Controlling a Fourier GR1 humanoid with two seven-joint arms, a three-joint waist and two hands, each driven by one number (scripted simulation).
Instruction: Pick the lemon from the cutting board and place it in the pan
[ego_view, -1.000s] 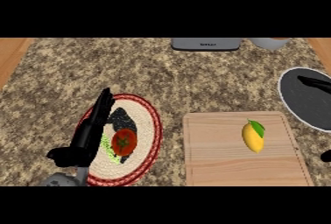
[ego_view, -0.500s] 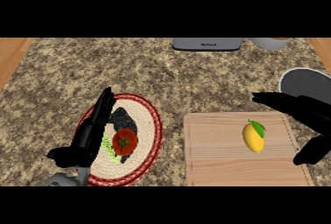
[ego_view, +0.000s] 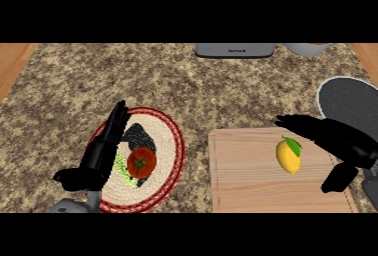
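1. Two hands show, and only one counts for the coming move: the right hand (ego_view: 341, 142) hangs over the right side of the cutting board (ego_view: 247, 192), while the left hand (ego_view: 100, 152) is well apart, over the woven plate (ego_view: 171, 137) left of the board.
2. On the board's right half lies the lemon (ego_view: 289, 156), yellow with a green leaf at its upper end; its long axis runs roughly up and down the view (nearly parallel to the board's side edges).
3. From the right hand the lemon lies just to the left, in the gap between the fingers above it and the thumb (ego_view: 338, 179) below and to its right. Fingers and thumb are spread wide and hold nothing; I see no contact with the lemon.
4. By my reading, the hand would close across the lemon's short width.
5. Beyond the board's right edge, the dark pan (ego_view: 353, 100) sits behind the right hand.
6. Left-hand fingers are straight, resting near a tomato (ego_view: 141, 162) on the plate.
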